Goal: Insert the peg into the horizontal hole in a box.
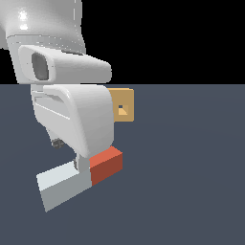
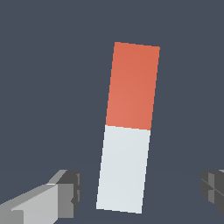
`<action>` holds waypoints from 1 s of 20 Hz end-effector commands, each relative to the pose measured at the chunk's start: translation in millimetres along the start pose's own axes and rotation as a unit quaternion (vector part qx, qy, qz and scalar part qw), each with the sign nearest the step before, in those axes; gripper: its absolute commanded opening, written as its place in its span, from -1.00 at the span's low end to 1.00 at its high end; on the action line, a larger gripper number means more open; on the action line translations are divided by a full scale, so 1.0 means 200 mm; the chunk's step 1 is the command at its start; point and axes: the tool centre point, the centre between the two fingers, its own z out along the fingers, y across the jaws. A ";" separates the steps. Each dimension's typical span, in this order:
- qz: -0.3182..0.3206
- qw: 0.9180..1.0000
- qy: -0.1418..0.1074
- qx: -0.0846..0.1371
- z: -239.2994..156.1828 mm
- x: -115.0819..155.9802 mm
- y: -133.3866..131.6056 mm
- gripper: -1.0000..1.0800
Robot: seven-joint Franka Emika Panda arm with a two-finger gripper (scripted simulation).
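Observation:
The peg (image 2: 127, 127) lies on the dark floor, one half white-grey and one half red-orange. In the exterior view its white half (image 1: 62, 184) points to the exterior view's left and its red half (image 1: 106, 165) points toward the box. The tan box (image 1: 125, 104) stands behind it, partly hidden by the arm, with its small dark hole (image 1: 121, 107) showing. My gripper (image 2: 140, 188) is open and straddles the white half. A gap shows between each finger (image 2: 65, 192) and the peg. In the exterior view the gripper (image 1: 79, 165) is mostly hidden by the white hand.
The flat dark grey floor (image 1: 191, 182) spreads all around. The arm's white body (image 1: 72, 105) fills the upper part of the exterior view's left and covers the box's left part.

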 end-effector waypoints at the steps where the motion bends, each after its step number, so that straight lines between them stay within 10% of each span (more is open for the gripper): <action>1: 0.027 1.000 0.000 0.000 0.03 -0.05 -0.02 0.92; 20: 0.057 0.998 0.000 0.001 0.12 -0.10 -0.05 0.92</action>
